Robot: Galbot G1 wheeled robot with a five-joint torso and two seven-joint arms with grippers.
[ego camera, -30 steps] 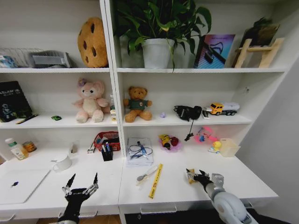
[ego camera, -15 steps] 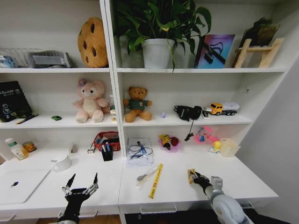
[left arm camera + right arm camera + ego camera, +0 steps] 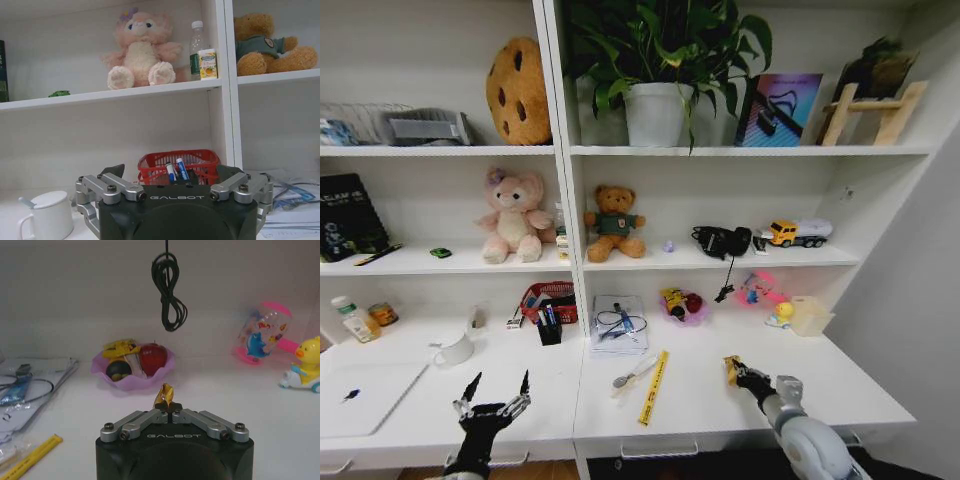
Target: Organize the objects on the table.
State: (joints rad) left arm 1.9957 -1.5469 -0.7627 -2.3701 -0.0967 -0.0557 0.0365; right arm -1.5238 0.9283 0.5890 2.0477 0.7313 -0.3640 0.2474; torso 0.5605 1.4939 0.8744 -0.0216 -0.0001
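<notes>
- Right gripper [image 3: 738,374], lower right of the head view, is clamped on the yellow packet [image 3: 164,395], which sticks up from its fingertips above the table [image 3: 840,385].
- Left gripper [image 3: 493,392], lower left, hovers with fingers spread.

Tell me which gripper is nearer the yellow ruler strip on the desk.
Right. The right gripper, shut on a small yellow packet, is just beside the yellow ruler strip; the left gripper hangs open farther off over the desk's left section.

A home study or child's room: a white surface [image 3: 720,400] joined to shelves holding plush toys [image 3: 515,218] (a bear too), a potted plant [image 3: 660,60], books and a toy truck [image 3: 798,232].
</notes>
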